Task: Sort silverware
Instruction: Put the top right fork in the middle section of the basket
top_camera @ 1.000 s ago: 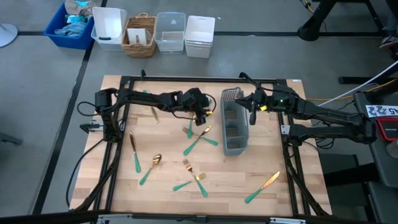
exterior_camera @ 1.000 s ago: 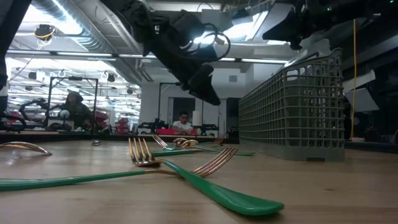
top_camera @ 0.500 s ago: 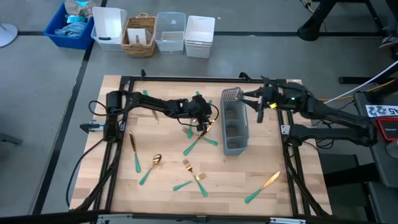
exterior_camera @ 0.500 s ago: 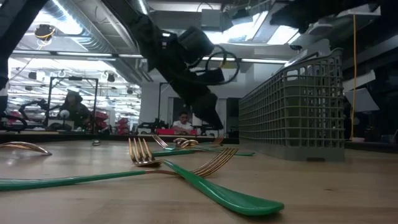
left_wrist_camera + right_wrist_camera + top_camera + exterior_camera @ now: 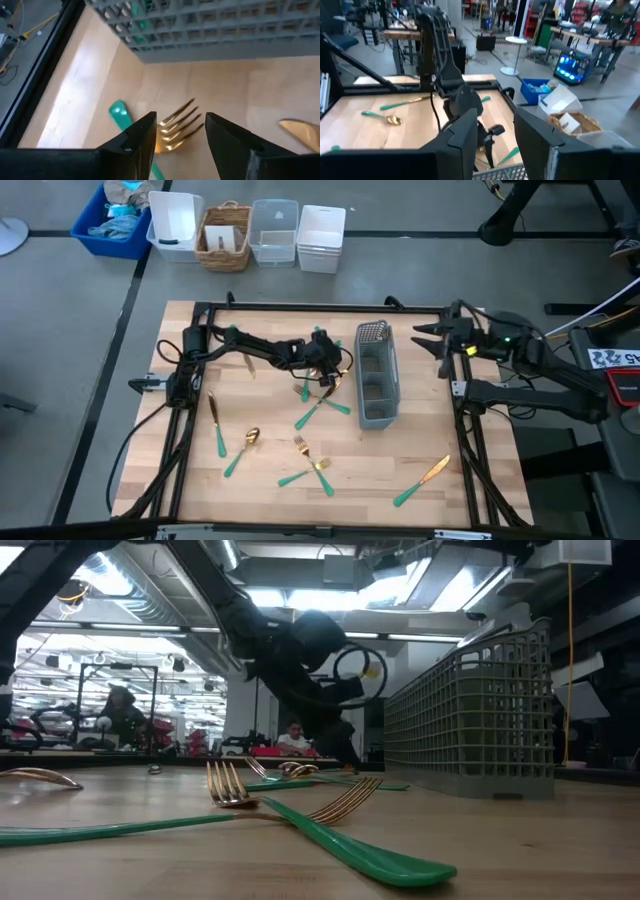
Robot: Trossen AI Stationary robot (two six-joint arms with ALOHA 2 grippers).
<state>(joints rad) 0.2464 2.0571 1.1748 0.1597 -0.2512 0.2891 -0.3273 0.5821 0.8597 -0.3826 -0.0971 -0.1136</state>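
Note:
The silverware lies scattered on the wooden table: a crossed fork and knife beside the grey mesh caddy [image 5: 378,380], a knife [image 5: 214,420], a spoon [image 5: 245,448], two more forks [image 5: 310,467] and a knife [image 5: 425,480] near the front. Teal handles [image 5: 142,10] show inside the caddy. My left gripper [image 5: 328,378] is low over the table just left of the caddy and open. Its fingers stand on either side of a gold fork head [image 5: 176,127] without visibly touching it. My right gripper [image 5: 432,345] hangs open and empty, right of the caddy.
Several bins and a wicker basket [image 5: 225,235] stand beyond the table's far edge. A black frame rail [image 5: 320,308] runs around the table. A gold head [image 5: 300,132] lies right of the left fingers. People [image 5: 293,738] sit in the room behind.
My left gripper has sunk toward the table, down to the fork and knife beside the caddy. My right gripper has drawn back from above the caddy toward the table's right edge and risen.

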